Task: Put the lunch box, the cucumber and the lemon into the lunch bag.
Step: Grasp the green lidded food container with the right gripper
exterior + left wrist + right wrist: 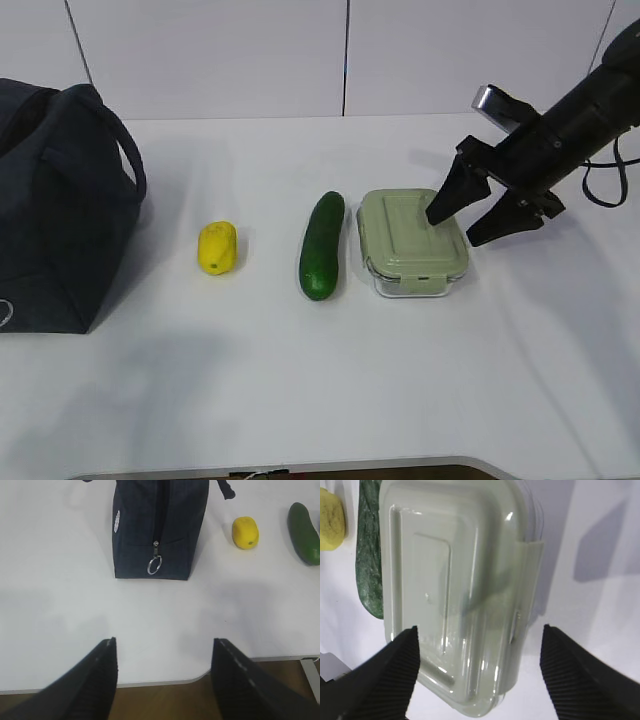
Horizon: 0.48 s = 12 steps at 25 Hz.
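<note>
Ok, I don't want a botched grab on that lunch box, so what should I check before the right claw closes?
1. Right claw open wide: ok.
2. Claw straddles the lunch box: cannot tell; one finger is over the lid.
3. Lid clip shut: ok.
4. Cucumber apart from the box: ok.
5. Lunch bag open to receive: ok; zipper looks open.
6. Left claw empty: ok.
</note>
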Available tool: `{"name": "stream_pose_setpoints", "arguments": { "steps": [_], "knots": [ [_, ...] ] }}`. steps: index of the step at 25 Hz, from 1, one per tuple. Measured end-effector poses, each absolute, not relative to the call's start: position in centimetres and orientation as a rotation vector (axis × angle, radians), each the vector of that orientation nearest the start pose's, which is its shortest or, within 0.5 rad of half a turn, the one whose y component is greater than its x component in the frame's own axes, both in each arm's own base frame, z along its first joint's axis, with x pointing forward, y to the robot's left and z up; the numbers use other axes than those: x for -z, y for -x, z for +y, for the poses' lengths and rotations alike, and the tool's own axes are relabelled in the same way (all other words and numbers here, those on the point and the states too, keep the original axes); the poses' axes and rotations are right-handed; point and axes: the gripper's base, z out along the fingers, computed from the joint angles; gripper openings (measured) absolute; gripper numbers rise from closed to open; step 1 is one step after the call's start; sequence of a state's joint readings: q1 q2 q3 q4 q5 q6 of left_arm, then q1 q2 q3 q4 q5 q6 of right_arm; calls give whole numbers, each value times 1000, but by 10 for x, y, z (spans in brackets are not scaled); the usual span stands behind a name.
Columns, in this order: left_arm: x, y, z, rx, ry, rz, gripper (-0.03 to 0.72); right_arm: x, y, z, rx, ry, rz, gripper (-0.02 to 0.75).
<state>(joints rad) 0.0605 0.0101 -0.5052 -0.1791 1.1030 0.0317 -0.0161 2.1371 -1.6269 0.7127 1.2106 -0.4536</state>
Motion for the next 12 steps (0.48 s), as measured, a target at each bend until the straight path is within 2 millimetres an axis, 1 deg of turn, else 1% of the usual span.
{"name": "stream_pose_setpoints", "arguments": {
  "steps": [7, 12],
  "knots": [
    [-276, 6, -15, 160, 18, 2082, 431, -187, -426, 51, -1012, 207, 2863, 591],
    [-276, 6, -15, 160, 18, 2082, 431, -189, -427, 51, -1003, 214, 2858, 589]
  ]
}}
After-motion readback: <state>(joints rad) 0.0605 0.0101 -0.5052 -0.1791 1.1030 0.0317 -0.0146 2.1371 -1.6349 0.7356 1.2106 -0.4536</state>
